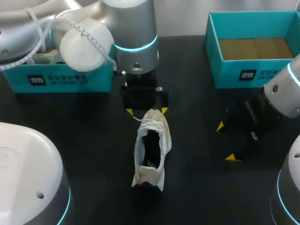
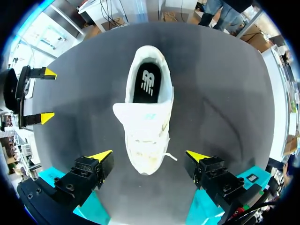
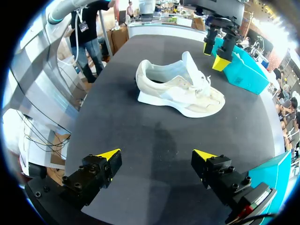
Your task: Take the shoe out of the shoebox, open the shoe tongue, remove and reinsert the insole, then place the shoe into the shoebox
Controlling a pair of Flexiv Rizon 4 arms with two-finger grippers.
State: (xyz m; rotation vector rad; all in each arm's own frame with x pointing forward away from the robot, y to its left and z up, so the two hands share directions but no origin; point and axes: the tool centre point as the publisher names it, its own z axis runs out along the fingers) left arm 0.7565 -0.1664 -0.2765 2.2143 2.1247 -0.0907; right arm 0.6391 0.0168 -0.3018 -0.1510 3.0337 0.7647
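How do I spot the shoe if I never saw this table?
Find the black table, with the left box and right box, both teal, at its far side. Between them, nearer the middle, lies the shoe, toe pointing at the open left claw. It is the only white, laced thing outside the boxes.
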